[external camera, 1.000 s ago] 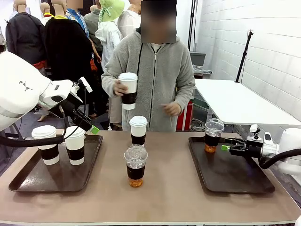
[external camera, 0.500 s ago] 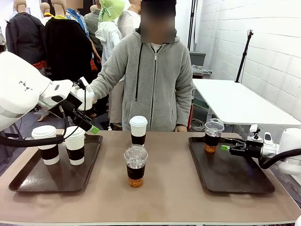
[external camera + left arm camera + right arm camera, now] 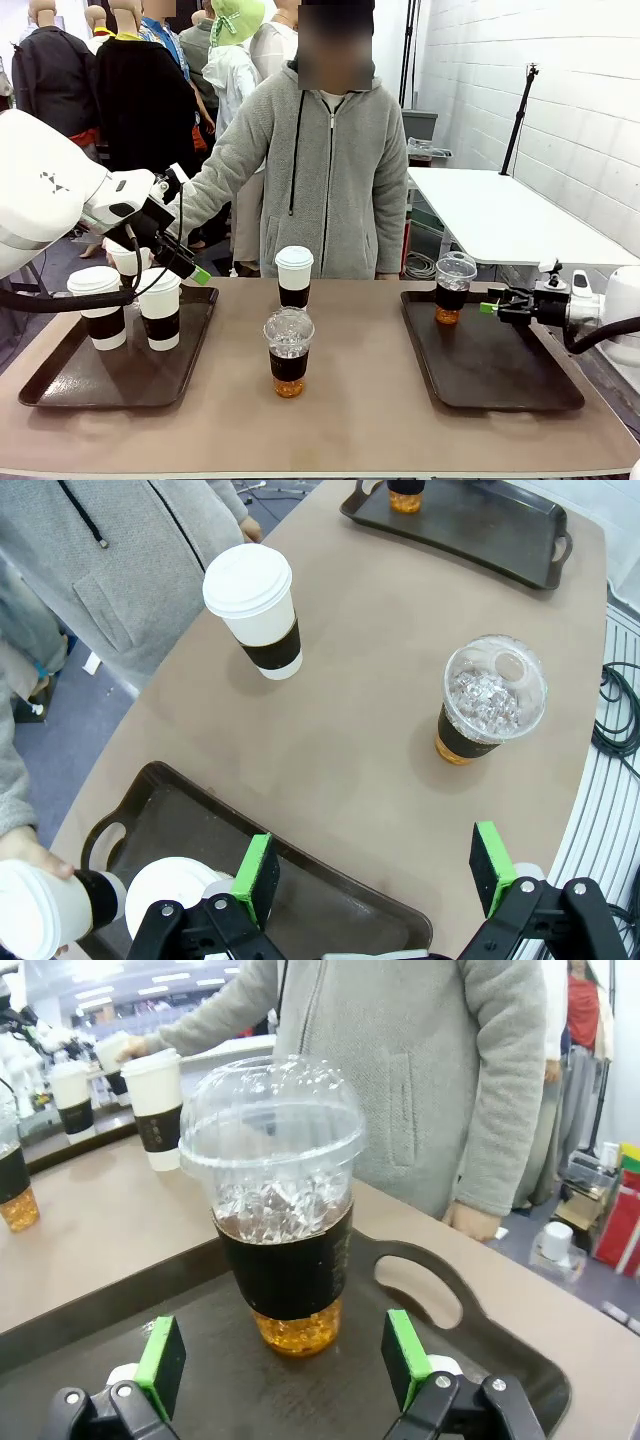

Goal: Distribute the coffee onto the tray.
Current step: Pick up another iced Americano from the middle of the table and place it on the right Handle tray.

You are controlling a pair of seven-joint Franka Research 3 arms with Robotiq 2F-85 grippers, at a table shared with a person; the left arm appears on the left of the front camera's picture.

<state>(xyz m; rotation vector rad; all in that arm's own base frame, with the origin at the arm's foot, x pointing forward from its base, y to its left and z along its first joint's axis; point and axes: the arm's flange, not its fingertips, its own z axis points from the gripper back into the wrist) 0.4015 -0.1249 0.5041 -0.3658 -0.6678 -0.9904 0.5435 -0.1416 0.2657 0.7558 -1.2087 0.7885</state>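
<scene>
Two white lidded coffee cups (image 3: 98, 305) (image 3: 160, 308) stand on the left tray (image 3: 60, 385). The person's hand holds a third white cup (image 3: 125, 262) (image 3: 40, 912) just over that tray's far end. My left gripper (image 3: 190, 230) (image 3: 372, 865) hovers open above the tray's inner edge. Mid-table stand a white cup (image 3: 294, 276) (image 3: 258, 605) and an iced coffee (image 3: 288, 350) (image 3: 490, 700). Another iced coffee (image 3: 454, 288) (image 3: 285, 1210) stands on the right tray (image 3: 500, 385) (image 3: 420, 1290). My right gripper (image 3: 490, 307) (image 3: 280, 1355) is open, just short of it and empty.
The person stands at the table's far side, one arm stretched toward the left tray, the other hand resting at the far edge by the right tray (image 3: 475, 1222). A white table (image 3: 510, 220) stands behind on the right. A white cup and an iced coffee stand between the trays.
The person has carried the white cup from chest height down to the left tray's far end. My right gripper has drawn back slightly from the iced coffee.
</scene>
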